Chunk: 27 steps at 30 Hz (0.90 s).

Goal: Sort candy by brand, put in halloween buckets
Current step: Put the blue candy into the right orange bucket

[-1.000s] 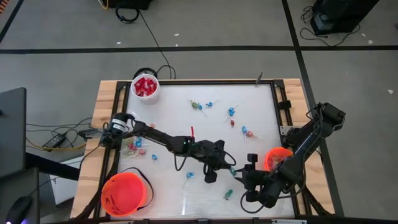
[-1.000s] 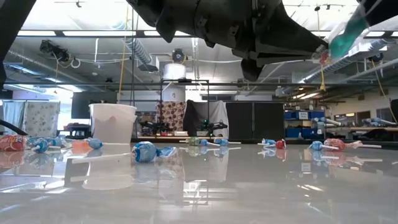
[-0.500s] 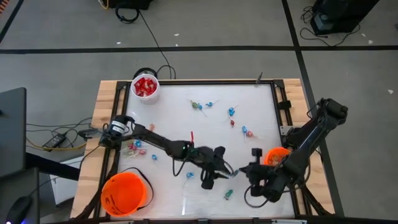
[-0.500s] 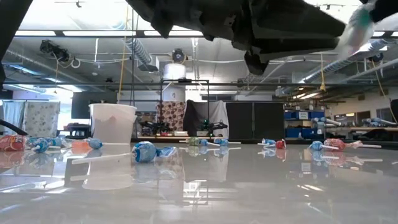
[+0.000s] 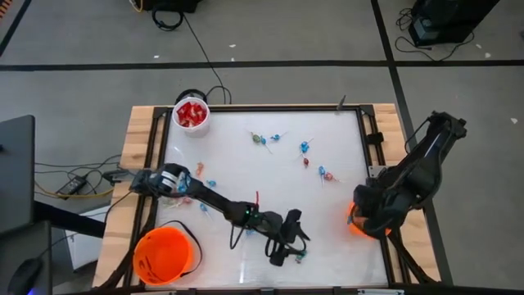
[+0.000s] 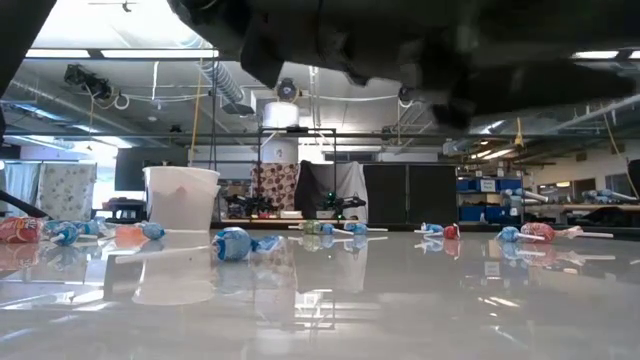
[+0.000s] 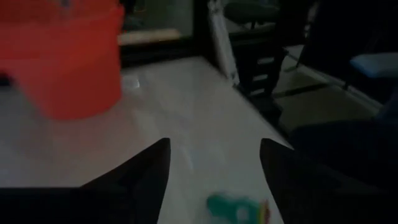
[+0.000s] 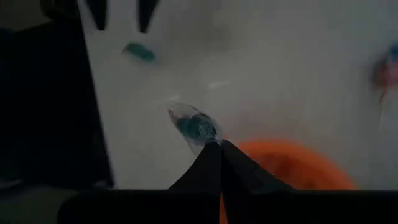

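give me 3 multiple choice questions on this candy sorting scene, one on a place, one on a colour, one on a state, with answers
1. Where does the white pail stand on the table, seen from above?
A. far left corner
B. near right corner
C. table centre

2. What colour is the bucket at the near left corner?
A. white
B. orange
C. black

3. How are the right gripper's fingers?
A. wide open and empty
B. shut on a blue-wrapped candy
C. shut on a bucket handle

Answers: 1 A, the high view shows it at the far left corner, holding red packets. 2 B, it is bright orange in the high view. 3 B, the right wrist view shows the fingertips pressed together with the wrapper pinched at their tips, above the other orange bucket.
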Tool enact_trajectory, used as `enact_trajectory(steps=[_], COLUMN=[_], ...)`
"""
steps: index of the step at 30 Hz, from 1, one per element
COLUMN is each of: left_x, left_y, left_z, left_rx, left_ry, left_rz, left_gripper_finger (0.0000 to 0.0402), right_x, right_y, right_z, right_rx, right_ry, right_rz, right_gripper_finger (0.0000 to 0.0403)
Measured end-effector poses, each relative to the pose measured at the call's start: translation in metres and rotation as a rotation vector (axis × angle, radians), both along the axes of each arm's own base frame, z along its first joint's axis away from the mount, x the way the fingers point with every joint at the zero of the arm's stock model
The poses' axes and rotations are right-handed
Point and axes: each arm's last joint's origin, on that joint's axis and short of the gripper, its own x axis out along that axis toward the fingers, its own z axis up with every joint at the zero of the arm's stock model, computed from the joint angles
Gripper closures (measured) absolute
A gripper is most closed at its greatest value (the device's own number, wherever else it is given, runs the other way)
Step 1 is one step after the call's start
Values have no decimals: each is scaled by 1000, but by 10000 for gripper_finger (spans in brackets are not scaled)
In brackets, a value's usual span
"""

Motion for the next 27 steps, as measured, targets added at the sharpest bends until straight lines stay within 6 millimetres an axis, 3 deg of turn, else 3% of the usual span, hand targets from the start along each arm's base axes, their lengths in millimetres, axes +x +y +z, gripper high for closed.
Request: enact_trajectory(steps=[6, 11, 16, 21, 24, 27], left_x=[16, 28, 26, 21, 19, 17], left_y=[-14, -19, -19, -20, -20, -19], left_z=[-24, -32, -40, -46, -49, -49], left_rx=[23, 40, 138, 184, 223, 251], left_ry=[19, 61, 133, 198, 236, 269], left_rz=[-27, -42, -48, -64, -34, -6], left_gripper_finger=[142, 142, 142, 148, 171, 230], right_x=[-12, -20, -26, -25, -25, -22], right_y=[-8, -12, -15, -13, -14, -12], right_z=[5, -1, -8, -9, -9, -9], right_rx=[119, 123, 46, 34, 25, 23], right_ry=[110, 304, 492, 507, 489, 436], right_rz=[-35, -155, -258, -261, -266, -266], right_gripper_finger=[395, 389, 355, 315, 300, 297])
